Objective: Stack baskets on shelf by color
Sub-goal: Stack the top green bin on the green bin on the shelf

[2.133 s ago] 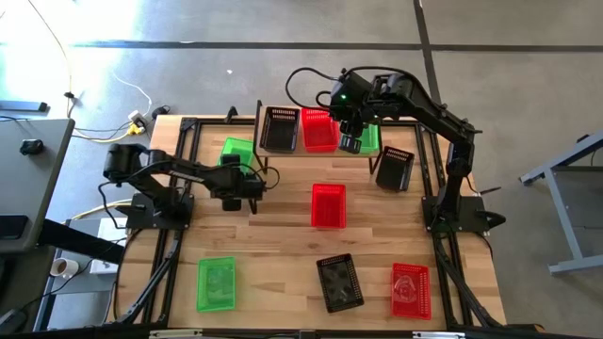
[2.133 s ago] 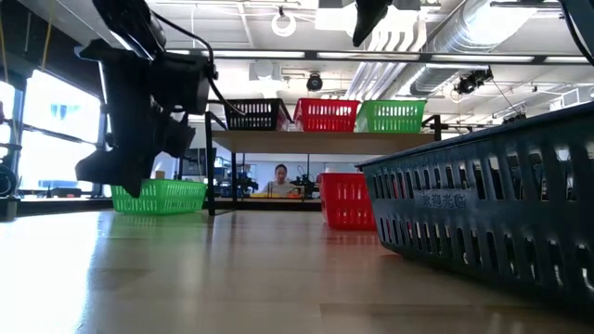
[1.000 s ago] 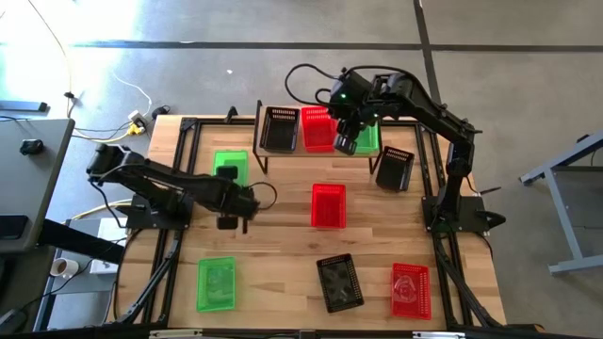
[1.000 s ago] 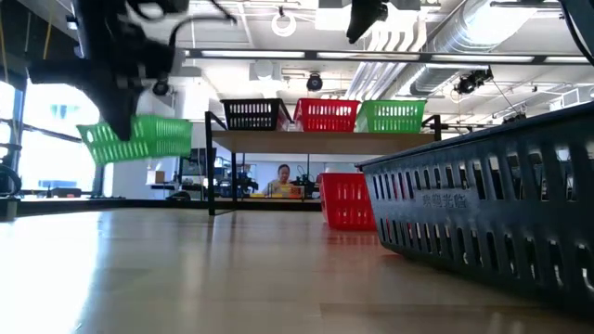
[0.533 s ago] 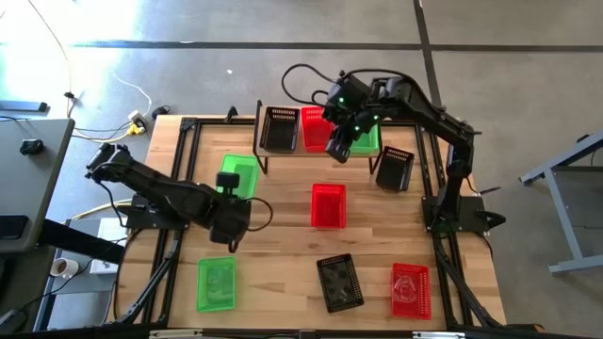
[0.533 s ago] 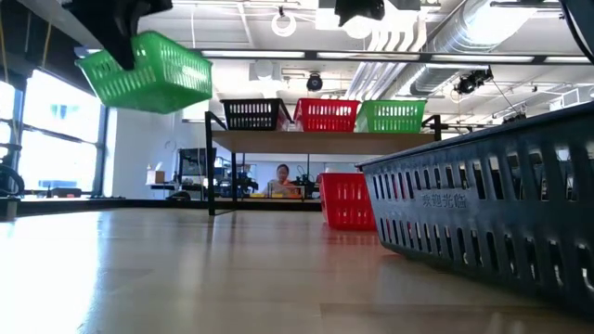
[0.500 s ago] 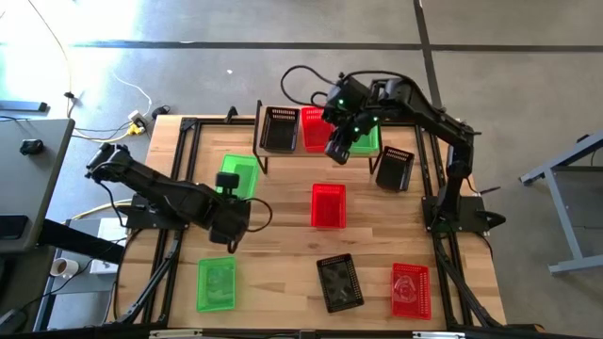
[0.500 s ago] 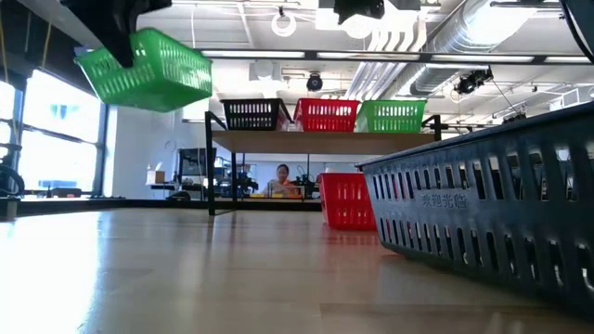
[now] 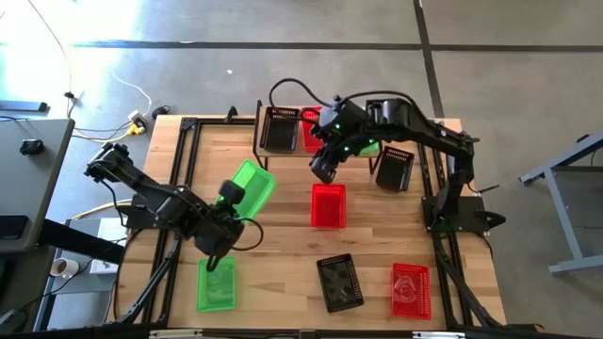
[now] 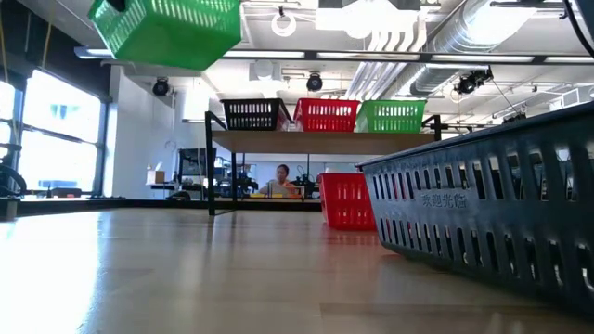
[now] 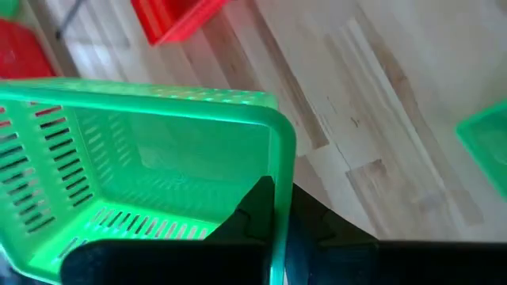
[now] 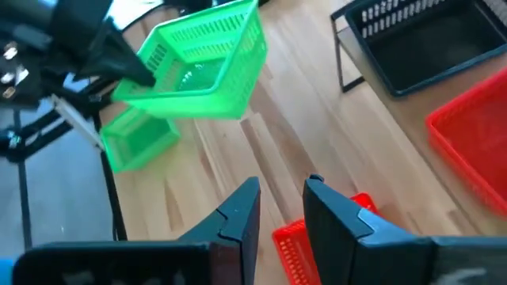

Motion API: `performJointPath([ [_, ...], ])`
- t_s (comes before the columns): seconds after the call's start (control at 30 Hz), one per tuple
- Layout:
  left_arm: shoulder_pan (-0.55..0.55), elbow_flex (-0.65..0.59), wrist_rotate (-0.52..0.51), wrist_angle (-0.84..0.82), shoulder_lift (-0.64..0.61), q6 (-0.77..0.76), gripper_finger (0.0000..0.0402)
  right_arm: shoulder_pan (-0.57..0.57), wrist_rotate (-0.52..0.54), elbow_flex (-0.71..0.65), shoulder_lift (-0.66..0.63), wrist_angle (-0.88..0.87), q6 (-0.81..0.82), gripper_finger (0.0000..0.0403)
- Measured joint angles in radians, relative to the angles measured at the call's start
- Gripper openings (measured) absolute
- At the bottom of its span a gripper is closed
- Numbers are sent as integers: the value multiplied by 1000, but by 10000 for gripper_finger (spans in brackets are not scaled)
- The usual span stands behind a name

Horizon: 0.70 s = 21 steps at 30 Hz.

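High view shows the left hand (image 9: 226, 195) clamped on the rim of a green basket (image 9: 250, 183), which hangs in the air over the left-centre of the tabletop (image 9: 283, 217), tilted, its long axis running diagonally from near-left to far-right and its open side turned up and to the right. From the left wrist, the dark fingers (image 11: 261, 210) pinch one short wall of that basket, one finger inside the rim and one outside. At table height it floats high above the wood, its base tipped toward the camera, well clear of the shelf (image 10: 316, 141). The right hand (image 9: 323, 169) hovers just on the near side of the shelf, above the bare wood between the shelf and a red basket (image 9: 328, 204) lying mid-table; its fingers (image 12: 238, 214) stand a narrow gap apart and hold nothing. On the shelf sit a black basket (image 9: 280, 129), another red one (image 10: 327, 115) and another green one (image 10: 393, 116), side by side, long axes running near to far. A second green basket (image 9: 217, 283) lies at the near left, with its long axis near to far.
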Motion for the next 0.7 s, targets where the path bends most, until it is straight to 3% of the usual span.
performJointPath([
  [0.27, -27, 12, -136, 9, 2, 187, 0, 95, 84, 0, 0, 0, 203, 85],
  [0.53, -7, 12, -312, -48, 57, 85, 0, 225, 369, -19, 2, 64, 340, 85],
  [0.7, -1, 12, -408, -95, 118, 24, 0, 275, 479, -65, 1, 175, 361, 85],
])
